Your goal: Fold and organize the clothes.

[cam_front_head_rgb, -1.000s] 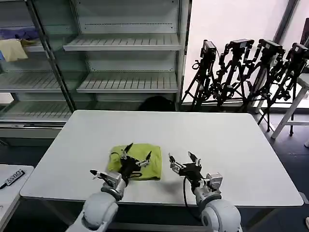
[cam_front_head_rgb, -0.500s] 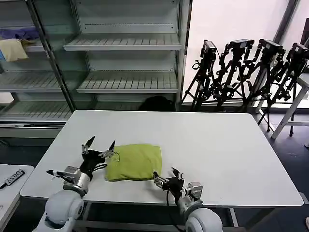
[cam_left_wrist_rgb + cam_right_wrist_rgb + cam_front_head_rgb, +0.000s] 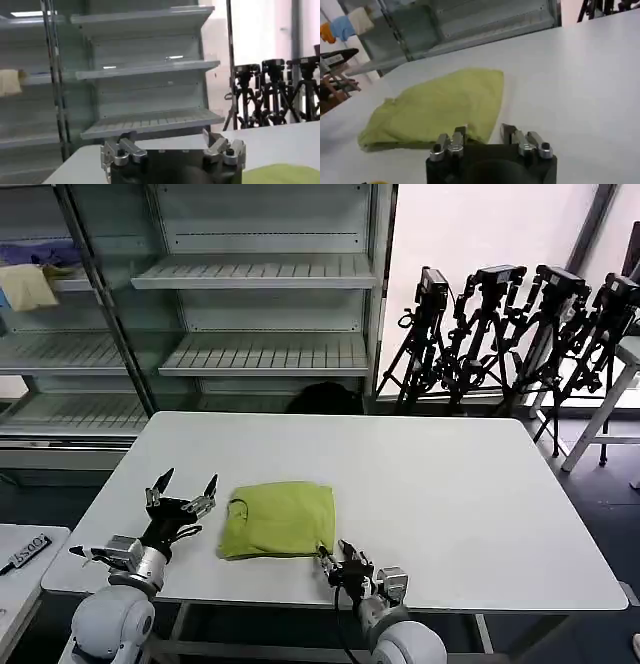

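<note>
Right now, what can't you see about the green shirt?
- T-shirt print: folded inside or underneath in the head view; only plain green shows.
- Its near corner: behind the right tool in the right wrist view.
- Most of it: cut off by the picture's edge in the left wrist view, past the open left tool.

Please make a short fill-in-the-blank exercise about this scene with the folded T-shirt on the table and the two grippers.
1. The yellow-green T-shirt lies folded on the white ____.
2. The left gripper is open, beside the T-shirt's ____ edge.
3. The right gripper is at the table's ____ edge, by the T-shirt's corner.
4. Behind the table stands a rack of empty ____.

Missing words: table; left; front; shelves
</note>
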`<state>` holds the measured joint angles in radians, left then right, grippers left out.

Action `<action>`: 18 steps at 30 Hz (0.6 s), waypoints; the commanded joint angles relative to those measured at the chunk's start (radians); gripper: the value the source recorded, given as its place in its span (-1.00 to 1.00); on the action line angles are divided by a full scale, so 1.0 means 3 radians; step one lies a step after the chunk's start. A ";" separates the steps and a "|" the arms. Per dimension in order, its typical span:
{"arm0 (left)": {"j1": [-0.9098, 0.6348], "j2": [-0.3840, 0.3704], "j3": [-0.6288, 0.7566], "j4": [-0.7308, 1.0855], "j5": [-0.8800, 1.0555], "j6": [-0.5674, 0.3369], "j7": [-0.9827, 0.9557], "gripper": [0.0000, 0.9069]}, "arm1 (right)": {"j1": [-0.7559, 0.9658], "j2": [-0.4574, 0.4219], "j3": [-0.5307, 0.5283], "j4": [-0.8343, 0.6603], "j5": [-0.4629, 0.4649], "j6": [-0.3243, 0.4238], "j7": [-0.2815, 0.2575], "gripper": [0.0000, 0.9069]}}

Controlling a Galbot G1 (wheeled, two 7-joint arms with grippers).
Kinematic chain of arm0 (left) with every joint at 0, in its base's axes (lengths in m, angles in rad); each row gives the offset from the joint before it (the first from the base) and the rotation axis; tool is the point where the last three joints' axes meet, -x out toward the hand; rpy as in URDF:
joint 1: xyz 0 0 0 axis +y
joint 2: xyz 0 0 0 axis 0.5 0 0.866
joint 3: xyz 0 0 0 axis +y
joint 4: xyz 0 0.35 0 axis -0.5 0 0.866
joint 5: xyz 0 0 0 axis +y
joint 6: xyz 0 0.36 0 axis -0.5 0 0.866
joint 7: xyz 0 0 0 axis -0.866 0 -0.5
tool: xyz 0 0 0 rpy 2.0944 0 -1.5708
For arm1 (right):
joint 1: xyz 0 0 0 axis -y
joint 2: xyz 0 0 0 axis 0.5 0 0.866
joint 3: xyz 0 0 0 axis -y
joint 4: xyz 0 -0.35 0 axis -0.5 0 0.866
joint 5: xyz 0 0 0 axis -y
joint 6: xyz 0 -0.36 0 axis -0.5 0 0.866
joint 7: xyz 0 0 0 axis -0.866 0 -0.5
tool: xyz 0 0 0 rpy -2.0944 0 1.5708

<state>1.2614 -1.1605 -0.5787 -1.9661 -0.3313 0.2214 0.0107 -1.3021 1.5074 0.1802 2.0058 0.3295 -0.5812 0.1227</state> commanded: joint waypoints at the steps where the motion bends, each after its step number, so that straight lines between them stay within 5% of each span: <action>1: 0.0075 -0.0010 -0.0121 -0.0010 -0.0041 -0.0040 0.0004 1.00 | 0.0020 0.0029 -0.0068 -0.0087 0.0022 -0.0006 0.0091 -1.00; 18: 0.0119 -0.0019 -0.0122 0.0043 -0.0040 -0.0128 0.0009 1.00 | -0.0273 0.0020 0.0242 0.0153 0.0118 0.0006 0.0116 -1.00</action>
<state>1.2950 -1.1650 -0.6139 -1.9571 -0.3404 0.1885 0.0122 -1.3215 1.5153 0.1950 2.0146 0.3556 -0.5800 0.1605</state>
